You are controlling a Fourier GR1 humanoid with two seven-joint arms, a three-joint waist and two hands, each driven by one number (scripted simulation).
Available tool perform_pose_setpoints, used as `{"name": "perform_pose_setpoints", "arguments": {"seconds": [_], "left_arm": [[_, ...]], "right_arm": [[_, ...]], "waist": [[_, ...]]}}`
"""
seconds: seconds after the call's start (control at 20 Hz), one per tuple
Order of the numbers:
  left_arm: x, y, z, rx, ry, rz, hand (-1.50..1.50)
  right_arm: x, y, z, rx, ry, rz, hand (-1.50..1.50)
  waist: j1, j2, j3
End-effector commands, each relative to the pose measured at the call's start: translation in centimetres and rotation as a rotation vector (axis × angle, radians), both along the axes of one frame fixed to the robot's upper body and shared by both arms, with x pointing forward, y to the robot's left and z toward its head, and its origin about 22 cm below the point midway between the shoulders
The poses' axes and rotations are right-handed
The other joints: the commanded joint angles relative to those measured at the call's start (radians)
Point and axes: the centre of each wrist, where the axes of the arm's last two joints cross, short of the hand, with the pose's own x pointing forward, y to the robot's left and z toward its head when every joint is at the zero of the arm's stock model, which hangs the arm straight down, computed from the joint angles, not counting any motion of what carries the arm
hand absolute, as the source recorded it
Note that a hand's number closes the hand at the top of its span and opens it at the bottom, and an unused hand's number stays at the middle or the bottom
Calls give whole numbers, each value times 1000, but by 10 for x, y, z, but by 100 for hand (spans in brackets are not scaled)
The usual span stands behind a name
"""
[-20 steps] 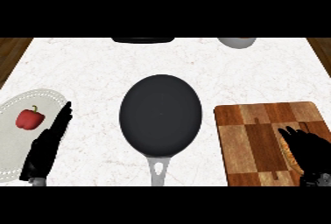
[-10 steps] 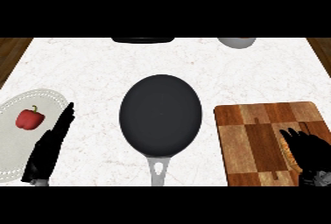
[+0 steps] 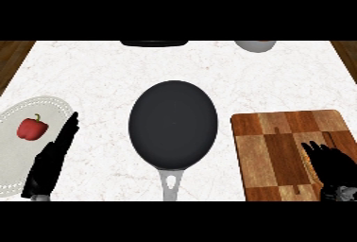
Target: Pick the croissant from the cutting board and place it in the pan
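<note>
The wooden cutting board [image 3: 275,146] lies at the right of the counter. My right hand [image 3: 333,166] rests over its lower right part, fingers curled over the croissant [image 3: 309,163], of which only a thin tan sliver shows at the hand's left edge. The black pan [image 3: 173,124] sits in the middle, empty, its handle [image 3: 170,183] pointing toward me. My left hand [image 3: 50,163] stays open at the lower left, fingers straight, beside the white plate.
A white plate [image 3: 21,158] at the left edge carries a red bell pepper [image 3: 32,128]. At the far edge sit a dark object [image 3: 153,43] and a grey bowl [image 3: 255,45].
The right hand has shifted very slightly down over the croissant. The left hand, pan and board have not moved.
</note>
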Motion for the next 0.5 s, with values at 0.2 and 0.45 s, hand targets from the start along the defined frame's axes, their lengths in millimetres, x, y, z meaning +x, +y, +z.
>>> {"name": "perform_pose_setpoints", "arguments": {"seconds": [0.2,0.45], "left_arm": [[-5,2,14,10,-12,5,0],[3,0,-9,-1,4,1,0]], "right_arm": [[-3,-6,-28,111,-41,2,150],[6,-23,-24,156,3,-29,150]], "waist": [[2,0,0],[-1,2,0]]}}
